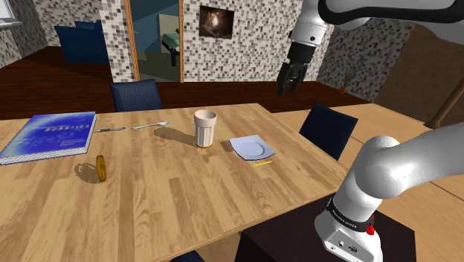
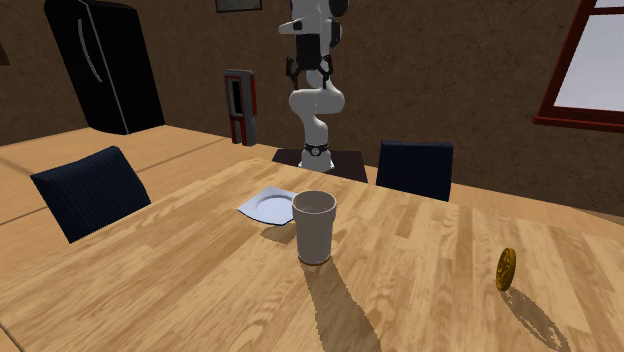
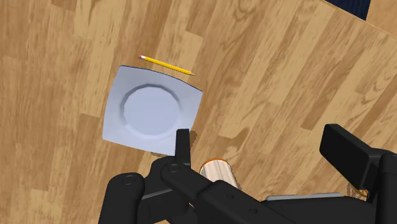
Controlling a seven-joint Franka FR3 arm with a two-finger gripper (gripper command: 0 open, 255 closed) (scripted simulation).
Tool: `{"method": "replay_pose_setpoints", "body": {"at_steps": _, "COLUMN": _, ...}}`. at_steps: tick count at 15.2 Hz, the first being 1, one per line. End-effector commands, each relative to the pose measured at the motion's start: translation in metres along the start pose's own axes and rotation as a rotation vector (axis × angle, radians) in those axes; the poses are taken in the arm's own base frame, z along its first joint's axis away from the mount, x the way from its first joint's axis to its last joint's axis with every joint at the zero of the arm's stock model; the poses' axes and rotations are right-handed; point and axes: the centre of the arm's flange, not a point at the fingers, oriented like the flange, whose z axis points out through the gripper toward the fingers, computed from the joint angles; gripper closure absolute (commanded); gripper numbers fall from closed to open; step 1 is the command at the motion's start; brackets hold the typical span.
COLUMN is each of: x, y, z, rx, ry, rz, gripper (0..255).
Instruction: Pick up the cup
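Standing upright on the wooden table [image 1: 186, 201], the cup [image 1: 206, 128] is a tall, cream-coloured tumbler, wider at the open mouth than at the base. A thin orange tint shows at its foot in the shoulder view. It sits near the middle of the table, just beside a white square plate [image 1: 251, 147] but apart from it. In the shoulder view it stands between that plate and a spoon [image 1: 151, 125].

The gripper [image 1: 291, 80] hangs high above the table, well apart from the cup. Its fingers [image 3: 182, 145] are spread, with nothing between them.

Obscured items: in the wrist view the gripper's black body covers most of the cup, leaving part of its foot and lower side visible. The lettering on the blue book [image 1: 50, 135] cannot be read, and the shoulder view's left edge cuts off one corner of it. The markings on the gold disc [image 1: 101, 168], which stands on its edge, cannot be made out. Each dark blue chair [image 1: 136, 94] is partly hidden behind the table edge. The knife [image 1: 109, 129] beside the spoon is too small to describe further.

Count: one cup, one plate, one yellow pencil [image 1: 262, 163] lying just beside the plate, one spoon, one knife, one book, one gold disc, three chairs.
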Motion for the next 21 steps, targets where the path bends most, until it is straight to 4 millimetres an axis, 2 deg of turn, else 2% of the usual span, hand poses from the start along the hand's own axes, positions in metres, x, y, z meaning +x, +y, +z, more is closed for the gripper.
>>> {"method": "replay_pose_setpoints", "body": {"at_steps": 1, "x": 0.000, "y": 0.000, "z": 0.000, "rx": 0.000, "ry": 0.000, "rz": 0.000, "gripper": 0}}
{"method": "replay_pose_setpoints", "body": {"at_steps": 21, "x": 0.225, "y": 0.008, "z": 0.143, "rx": 0.020, "ry": -0.022, "rz": -0.015, "gripper": 0}}
